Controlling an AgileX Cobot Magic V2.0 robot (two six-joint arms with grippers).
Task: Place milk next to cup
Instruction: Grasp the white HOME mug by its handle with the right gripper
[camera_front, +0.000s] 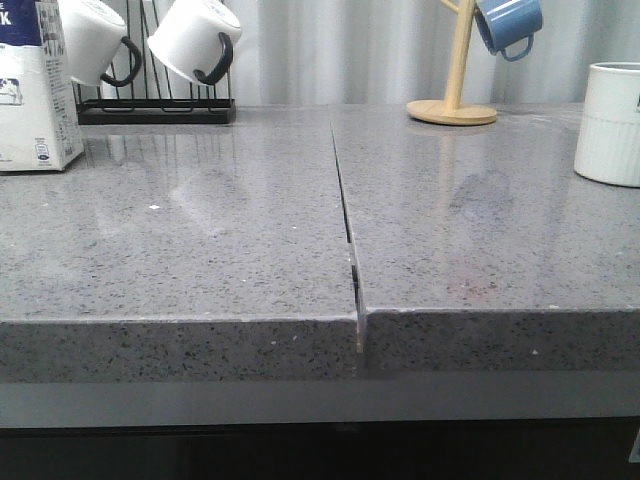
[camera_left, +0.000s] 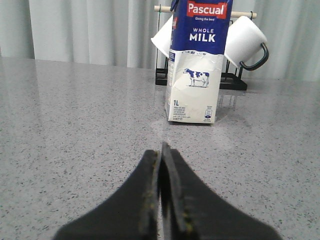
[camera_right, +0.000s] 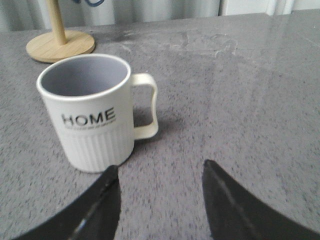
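The milk carton (camera_front: 35, 85), white with a blue top, stands upright at the far left of the grey counter; the left wrist view shows it (camera_left: 196, 70) with "Pascual MILK" and a cow picture. My left gripper (camera_left: 161, 150) is shut and empty, some way short of the carton. The white ribbed cup (camera_front: 610, 122) stands at the far right edge; the right wrist view shows it (camera_right: 90, 112) with "HOME" lettering and a white handle. My right gripper (camera_right: 160, 167) is open and empty, just short of the cup. Neither gripper shows in the front view.
A black rack (camera_front: 155, 105) holds two white mugs with black handles (camera_front: 195, 40) behind the carton. A wooden mug tree (camera_front: 455, 95) with a small blue mug (camera_front: 508, 25) stands at the back right. A seam (camera_front: 347, 225) splits the counter down the middle.
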